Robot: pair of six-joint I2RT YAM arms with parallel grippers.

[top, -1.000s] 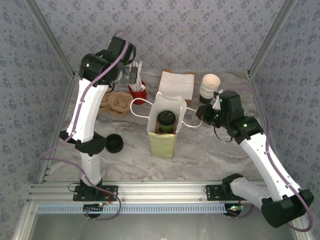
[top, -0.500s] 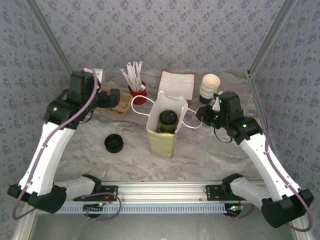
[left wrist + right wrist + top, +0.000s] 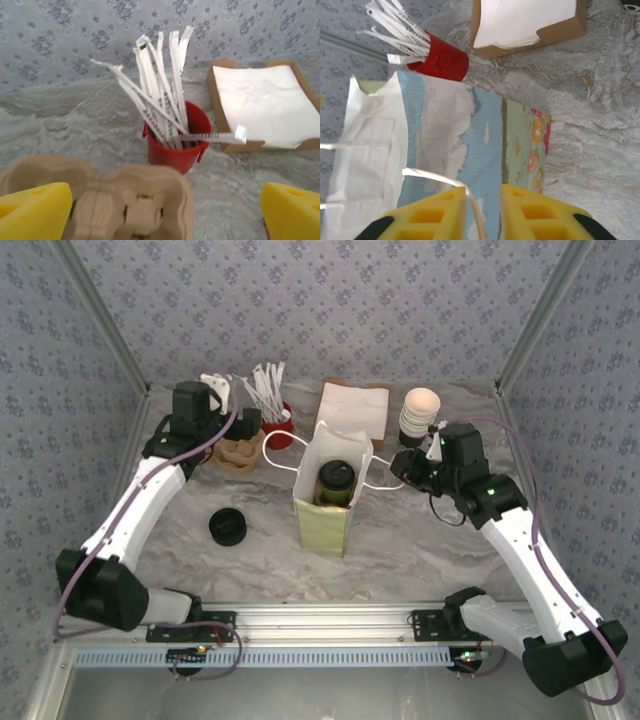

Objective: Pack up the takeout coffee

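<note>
- While looking down from the top external view, find the takeout coffee upright inside the open paper bag at mid-table, black lid up. Note the right claw just beside the bag's right edge. Note the left claw well apart from the bag, by the red cup of wrapped straws.
- From the left wrist, see yellow fingers spread wide on nothing, facing the straws across a pulp cup carrier. Keep that arm clear of the bag.
- From the right wrist, see pads narrowly parted, with the white handle cord running between them, seemingly not pinched. Judge the step as letting the handle go. Part wider, back straight off along the cord, and avoid snagging it or tipping the bag.
</note>
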